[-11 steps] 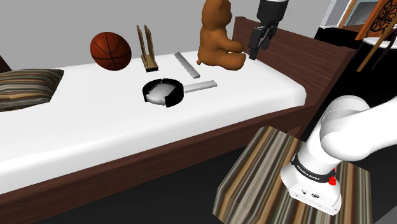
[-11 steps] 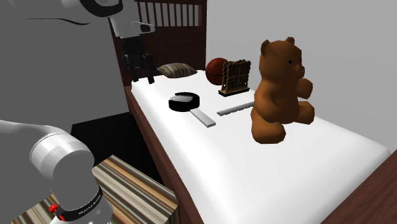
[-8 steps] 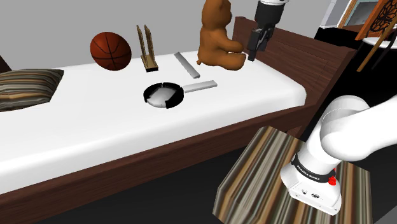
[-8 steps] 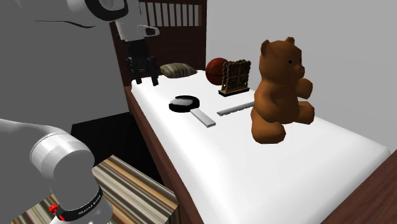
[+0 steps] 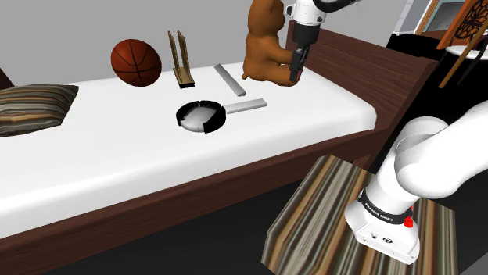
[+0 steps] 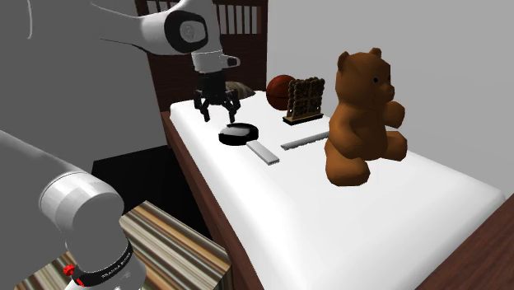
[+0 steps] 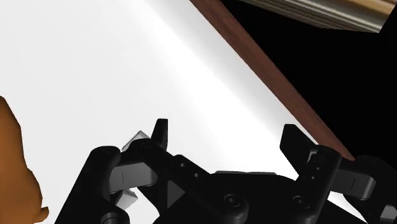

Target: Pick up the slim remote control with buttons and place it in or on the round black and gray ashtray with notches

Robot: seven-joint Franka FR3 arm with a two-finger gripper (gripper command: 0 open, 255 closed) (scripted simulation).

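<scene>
Gripper (image 6: 218, 115): fingers spread apart, nothing between them. Hovers above the mattress (image 5: 117, 156), near the bed's long edge on the stand's side.
Ashtray (image 5: 201, 116): mid-mattress, holds nothing.
Remote: slim grey bar (image 5: 246, 105) just beside the ashtray; second slim grey bar (image 5: 229, 80) nearer the teddy bear (image 5: 266, 43). Cannot tell which carries buttons.
Done: nothing grasped or placed.
Left: descent, grasp, lift, carry, release.
</scene>
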